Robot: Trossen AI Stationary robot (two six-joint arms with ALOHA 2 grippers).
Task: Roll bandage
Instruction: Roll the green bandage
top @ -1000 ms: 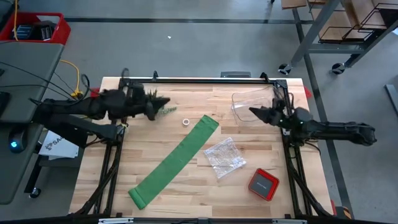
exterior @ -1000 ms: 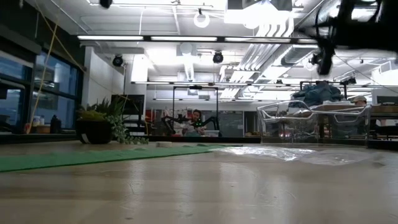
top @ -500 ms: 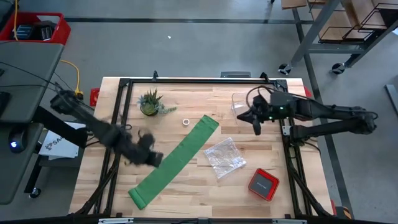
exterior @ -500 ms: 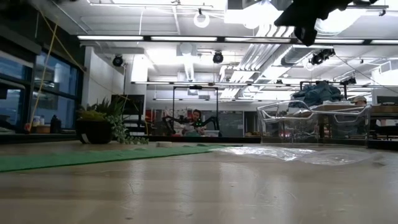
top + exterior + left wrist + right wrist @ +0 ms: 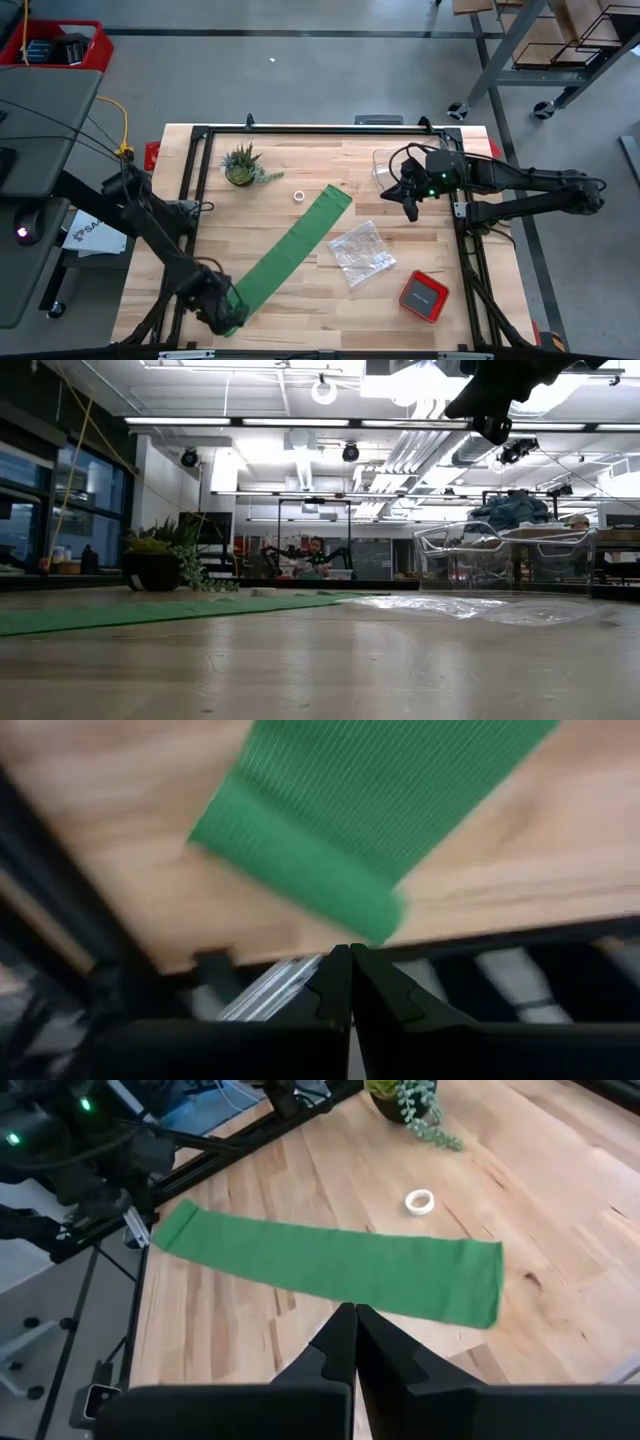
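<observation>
A bright green bandage [image 5: 290,255] with fine ribbing lies on a pale, striped wood-grain table [image 5: 300,290]. A small white tape ring [image 5: 299,195], a clear crinkly plastic bag [image 5: 361,251], a red box [image 5: 424,296] with a grey top, and a green potted plant [image 5: 241,166] sit there. Both arms are black.

Two dark arms [image 5: 530,190], black looping cables.

Layout about the bandage [image 5: 288,252]: tape ring [image 5: 299,195] and plant [image 5: 241,165] to the left of its far part; plastic bag [image 5: 361,252] beside it, case [image 5: 424,296] farther right.
</observation>
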